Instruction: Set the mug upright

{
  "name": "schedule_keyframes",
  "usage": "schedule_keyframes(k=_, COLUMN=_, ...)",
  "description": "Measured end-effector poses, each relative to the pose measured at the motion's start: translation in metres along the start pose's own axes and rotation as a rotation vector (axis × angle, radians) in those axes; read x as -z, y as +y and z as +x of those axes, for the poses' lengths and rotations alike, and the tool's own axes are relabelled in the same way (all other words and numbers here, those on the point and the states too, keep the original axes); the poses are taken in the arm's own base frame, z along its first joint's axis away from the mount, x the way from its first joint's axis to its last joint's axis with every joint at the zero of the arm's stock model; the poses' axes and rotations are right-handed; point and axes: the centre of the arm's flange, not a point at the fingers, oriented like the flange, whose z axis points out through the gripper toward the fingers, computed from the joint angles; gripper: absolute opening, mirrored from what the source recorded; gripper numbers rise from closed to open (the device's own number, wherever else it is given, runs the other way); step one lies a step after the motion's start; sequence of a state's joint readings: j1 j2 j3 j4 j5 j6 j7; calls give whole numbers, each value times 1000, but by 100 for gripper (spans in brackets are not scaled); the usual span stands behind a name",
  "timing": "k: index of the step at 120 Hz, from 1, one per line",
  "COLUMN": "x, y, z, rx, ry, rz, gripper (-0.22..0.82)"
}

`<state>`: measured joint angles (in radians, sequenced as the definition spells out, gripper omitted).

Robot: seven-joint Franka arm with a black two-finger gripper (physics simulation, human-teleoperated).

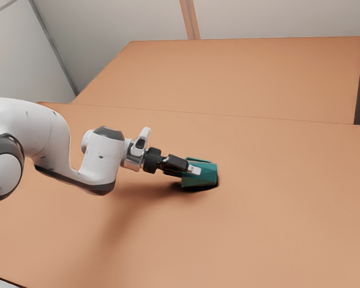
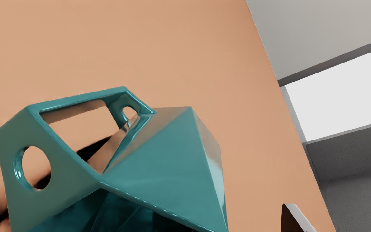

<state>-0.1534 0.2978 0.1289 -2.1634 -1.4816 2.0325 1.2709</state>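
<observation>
Gripper [image 1: 194, 168] stands open around the wall of the sideways mug [image 2: 169, 164], well inside the desk's [image 1: 282, 216] edges; closing, then tipping upright, looks next.

Plain indoor room, exact type unclear: broad orange-tan table [image 1: 276, 228], pale grey wall [image 1: 276, 18], bright white panel [image 2: 346, 96], possibly a window.

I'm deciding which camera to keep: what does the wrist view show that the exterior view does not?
The wrist view adds the mug's round holes and a bright white panel past the table's edge.
The exterior view adds the white arm and a wood-coloured strip.
Both share the teal mug, the table and part of the gripper.
</observation>
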Motion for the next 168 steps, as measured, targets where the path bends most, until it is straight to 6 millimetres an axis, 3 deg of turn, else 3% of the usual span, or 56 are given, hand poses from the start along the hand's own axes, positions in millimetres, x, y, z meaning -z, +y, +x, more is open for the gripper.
schedule_keyframes(k=24, x=-1, y=1, z=1, rx=-8, ry=-1, rz=6, gripper=-8)
schedule_keyframes(k=65, x=10, y=26, z=19, rx=-87, ry=6, rz=32, gripper=-16)
schedule_keyframes(k=108, x=61, y=72, z=56, rx=-301, ry=-181, rz=194, gripper=-18)
schedule_keyframes(k=138, x=99, y=97, z=60, rx=-385, ry=-372, rz=387, gripper=-18)
schedule_keyframes(k=168, x=121, y=118, z=55, rx=-408, ry=-514, rz=577, gripper=-18)
